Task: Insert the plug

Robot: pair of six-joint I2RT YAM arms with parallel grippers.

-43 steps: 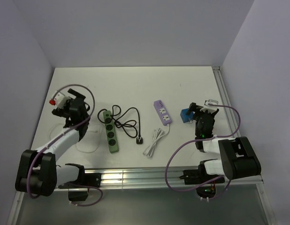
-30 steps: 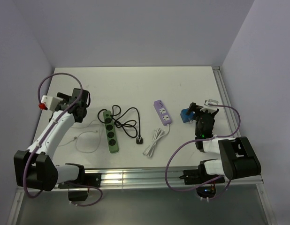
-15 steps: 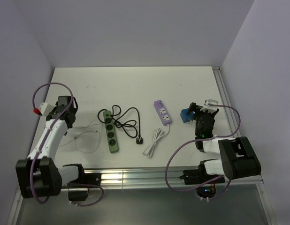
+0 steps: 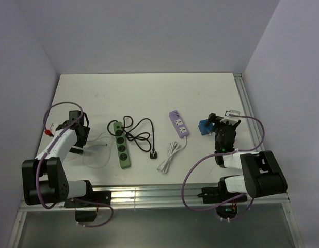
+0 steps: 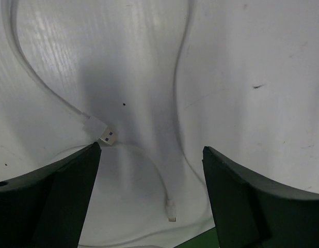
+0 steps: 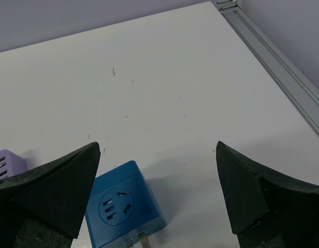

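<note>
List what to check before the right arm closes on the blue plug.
1. Right gripper open and empty: ok.
2. Centring of the plug between the jaws: not ok; it sits off to one side, next to one finger, low in the wrist view.
3. Plug prongs straight: cannot tell; the frame edge cuts them off.
4. Green power strip sockets free: ok; nothing is plugged in.
5. Left gripper out of the way: ok; it is open, empty, and above a white cable.
</note>
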